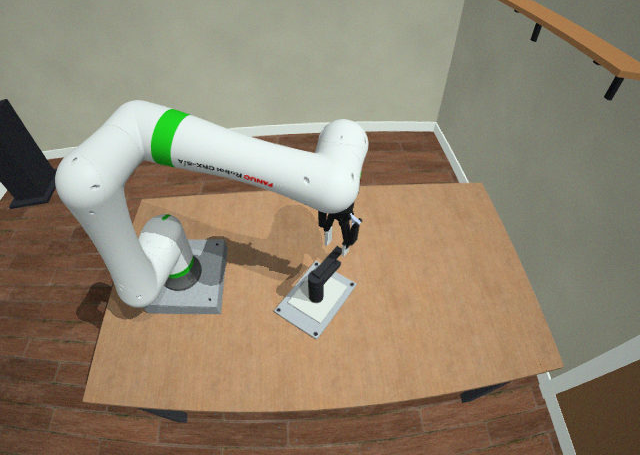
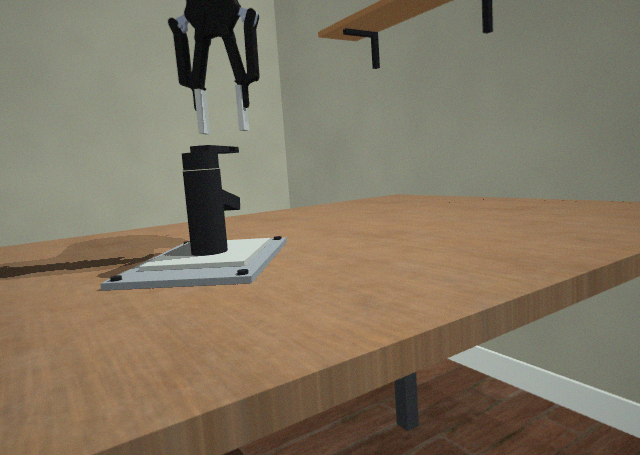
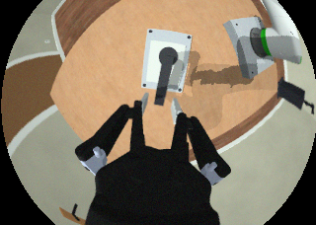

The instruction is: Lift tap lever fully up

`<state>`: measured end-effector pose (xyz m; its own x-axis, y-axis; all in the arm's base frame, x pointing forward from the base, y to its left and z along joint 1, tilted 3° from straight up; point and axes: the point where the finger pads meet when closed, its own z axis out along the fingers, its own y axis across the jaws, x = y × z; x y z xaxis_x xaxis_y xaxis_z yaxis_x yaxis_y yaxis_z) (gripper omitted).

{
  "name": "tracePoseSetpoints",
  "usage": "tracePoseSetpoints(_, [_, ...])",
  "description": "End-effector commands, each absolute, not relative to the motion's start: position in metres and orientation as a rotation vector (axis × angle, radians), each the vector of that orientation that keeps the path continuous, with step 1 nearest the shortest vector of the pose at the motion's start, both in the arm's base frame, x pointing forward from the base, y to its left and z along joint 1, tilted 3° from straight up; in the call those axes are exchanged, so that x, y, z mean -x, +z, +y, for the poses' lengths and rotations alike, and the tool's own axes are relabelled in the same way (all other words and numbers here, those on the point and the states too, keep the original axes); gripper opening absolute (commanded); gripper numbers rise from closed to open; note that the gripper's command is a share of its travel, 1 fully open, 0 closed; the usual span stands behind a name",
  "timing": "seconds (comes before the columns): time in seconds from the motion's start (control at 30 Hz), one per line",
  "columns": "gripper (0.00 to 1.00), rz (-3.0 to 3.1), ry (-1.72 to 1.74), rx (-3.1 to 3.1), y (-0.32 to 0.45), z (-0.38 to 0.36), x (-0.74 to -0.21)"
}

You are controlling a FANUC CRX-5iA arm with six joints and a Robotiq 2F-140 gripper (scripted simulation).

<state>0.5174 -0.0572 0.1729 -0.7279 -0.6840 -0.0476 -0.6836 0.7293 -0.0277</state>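
- The tap point(image 2: 205, 212) was a black upright column on a white-and-grey plate point(image 2: 155, 280), standing on the wooden table point(image 2: 413, 264).
- Its lever point(image 2: 214, 149) lay flat on top, its long axis horizontal, pointing away from the arm's base point(image 1: 209, 305).
- The gripper point(image 2: 222, 124) hung just above the lever, fingers point(image 2: 202, 111) partly apart, grasping nothing.

White arm point(image 1: 248, 161), green bands, red FANUC lettering; black hand point(image 2: 222, 124), pale fingertips point(image 2: 202, 117)

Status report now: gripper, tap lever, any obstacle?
Black two-finger gripper part open, empty, above the lever. Flat black lever of the black tap down, level, untouched. Nothing between them.
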Motion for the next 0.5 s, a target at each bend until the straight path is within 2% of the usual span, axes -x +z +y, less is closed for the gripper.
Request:
tracePoseSetpoints(0.0, [0.37, 2.870, -0.013, 1.136, 0.1707, -0.0573, -0.5177])
tracePoseSetpoints(0.47, [0.37, 2.870, -0.013, 1.136, 0.1627, -0.0572, -0.5182])
